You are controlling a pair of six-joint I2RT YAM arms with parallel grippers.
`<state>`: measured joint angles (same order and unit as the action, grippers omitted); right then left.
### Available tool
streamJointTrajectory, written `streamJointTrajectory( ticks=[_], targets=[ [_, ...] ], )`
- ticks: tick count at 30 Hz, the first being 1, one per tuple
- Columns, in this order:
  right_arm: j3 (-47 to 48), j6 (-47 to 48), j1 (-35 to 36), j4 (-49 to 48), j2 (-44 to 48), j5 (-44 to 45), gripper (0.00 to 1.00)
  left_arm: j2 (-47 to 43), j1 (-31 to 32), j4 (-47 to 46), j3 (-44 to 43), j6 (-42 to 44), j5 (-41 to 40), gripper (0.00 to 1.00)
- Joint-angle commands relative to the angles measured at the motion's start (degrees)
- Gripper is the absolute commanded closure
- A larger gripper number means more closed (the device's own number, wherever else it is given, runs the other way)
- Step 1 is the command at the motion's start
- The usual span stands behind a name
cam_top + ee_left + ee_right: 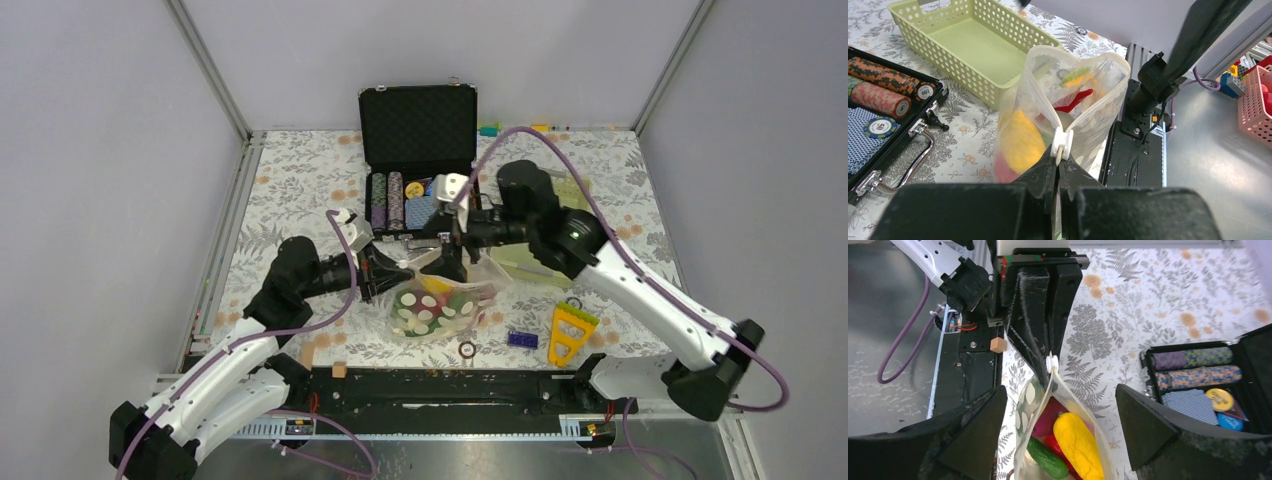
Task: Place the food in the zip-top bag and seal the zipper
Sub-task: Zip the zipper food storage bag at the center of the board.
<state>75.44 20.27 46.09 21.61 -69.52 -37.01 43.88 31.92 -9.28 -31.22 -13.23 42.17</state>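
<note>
The zip-top bag (pixel 440 305) stands on the table between both grippers, and the food shows through it. In the right wrist view a yellow piece (pixel 1078 442), a green piece (pixel 1045 457) and a red piece (pixel 1050 415) lie inside the bag (pixel 1023 405). The bag's mouth (pixel 1073 55) gapes open. My left gripper (pixel 1059 165) is shut on the bag's edge at the end of the zipper, just behind a white slider (pixel 1062 144). My right gripper (pixel 1060 390) is open and straddles the mouth, with neither finger touching the bag.
A pale green basket (pixel 973 45) lies behind the bag. An open black case of poker chips (pixel 415 190) stands at the back. A yellow triangle (pixel 570 330), a blue brick (pixel 522 339), a small ring (pixel 467 349) and a wooden cube (pixel 340 369) lie near the front rail.
</note>
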Motion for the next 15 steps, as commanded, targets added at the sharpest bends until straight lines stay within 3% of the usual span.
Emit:
streamJointTrajectory(
  ticks=[1, 10, 15],
  targets=[
    [5.91, -1.18, 2.28, 3.54, -5.72, -0.20, 0.17, -1.52, -0.02, 1.75, -3.33, 2.48, -0.09, 1.00],
    [10.77, -1.31, 4.57, 6.29, -12.53, -4.01, 0.40, -2.18, -0.02, 2.94, -3.21, 2.86, -0.42, 1.00],
    [11.76, -1.12, 5.38, 7.58, -14.92, -2.80, 0.44, -2.08, -0.02, 2.95, -3.40, 2.79, -0.06, 1.00]
  ],
)
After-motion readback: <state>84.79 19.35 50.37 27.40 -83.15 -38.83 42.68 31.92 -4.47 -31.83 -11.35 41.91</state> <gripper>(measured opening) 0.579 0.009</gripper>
